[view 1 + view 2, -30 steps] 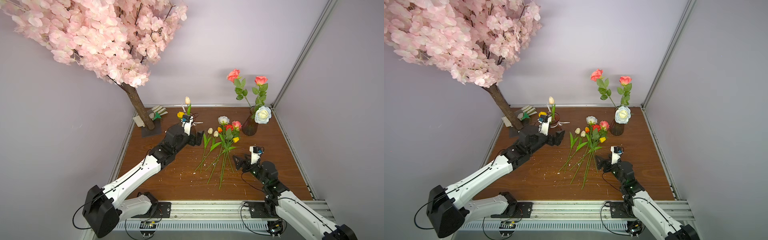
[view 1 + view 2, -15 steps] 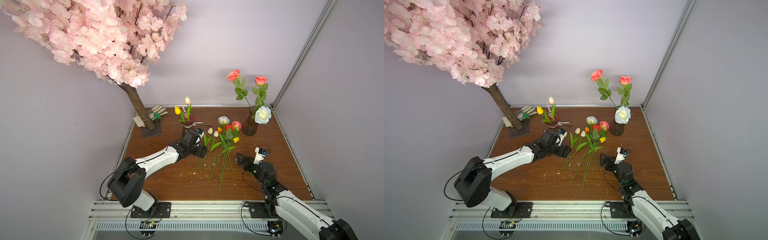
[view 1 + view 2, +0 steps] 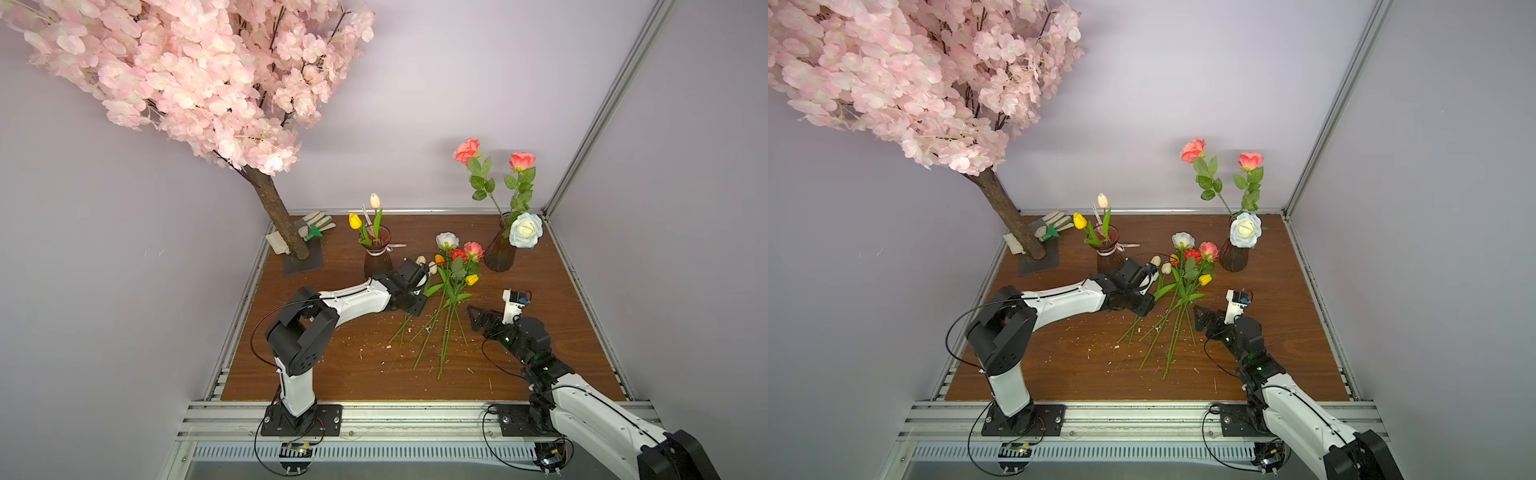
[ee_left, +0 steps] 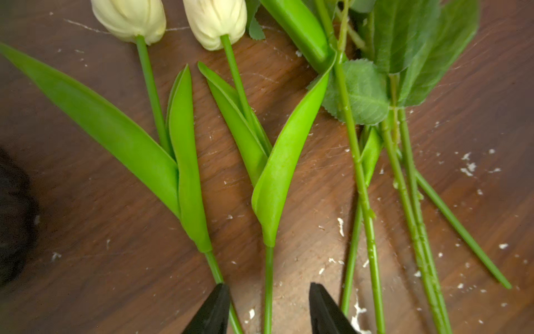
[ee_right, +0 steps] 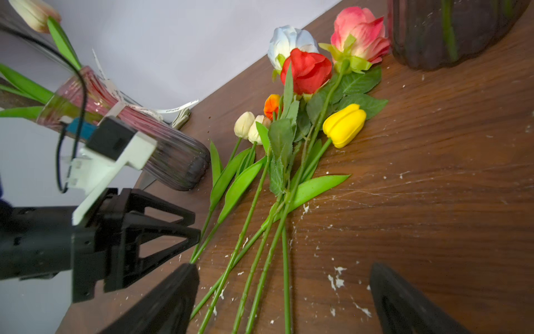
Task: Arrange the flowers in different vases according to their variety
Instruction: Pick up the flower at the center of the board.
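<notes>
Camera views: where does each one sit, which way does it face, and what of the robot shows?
Both top views: high above the arms' bases, looking down on the wooden table; left arm and right arm show.
Left wrist: low over the table, facing two cream tulips; only its jaws show.
Right wrist: low, facing the flower pile; its own jaws and the left arm's jaws show.
Shared: both wrist views show the cream tulips.

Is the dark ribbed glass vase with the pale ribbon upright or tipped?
Upright: the ribboned vase stands on its base, two tulips rising from it.
</notes>
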